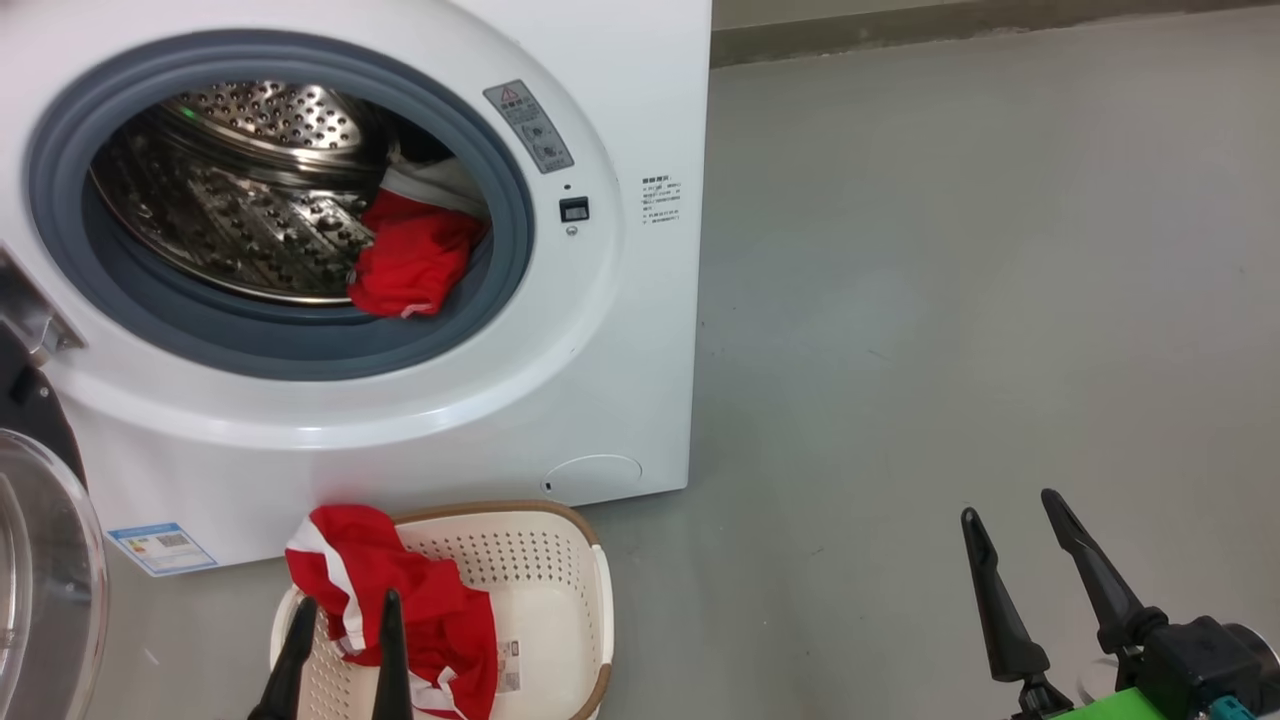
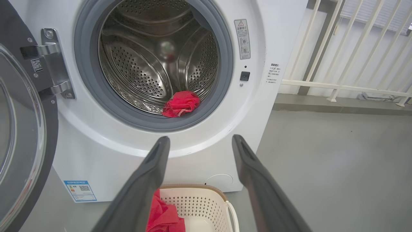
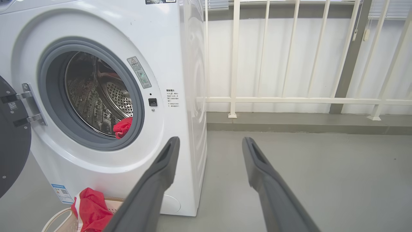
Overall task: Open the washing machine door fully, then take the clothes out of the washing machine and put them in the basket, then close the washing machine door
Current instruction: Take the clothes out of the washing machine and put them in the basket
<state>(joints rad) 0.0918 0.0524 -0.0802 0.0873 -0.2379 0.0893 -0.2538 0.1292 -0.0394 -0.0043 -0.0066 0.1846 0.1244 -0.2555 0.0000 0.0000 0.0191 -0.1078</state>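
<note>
The white washing machine (image 1: 620,350) stands with its door (image 1: 45,580) swung wide at my left, black rim and glass bowl showing. The cream basket (image 1: 540,545) sits on the floor (image 1: 950,250) just before it. 1 red garment (image 1: 410,255) lies at the front lip of the drum (image 1: 250,230); a 2nd garment (image 1: 400,590) drapes over the basket's rim. My left gripper (image 1: 347,597) hovers above the basket, my right gripper (image 1: 1009,502) over floor, both spread, empty.
</note>
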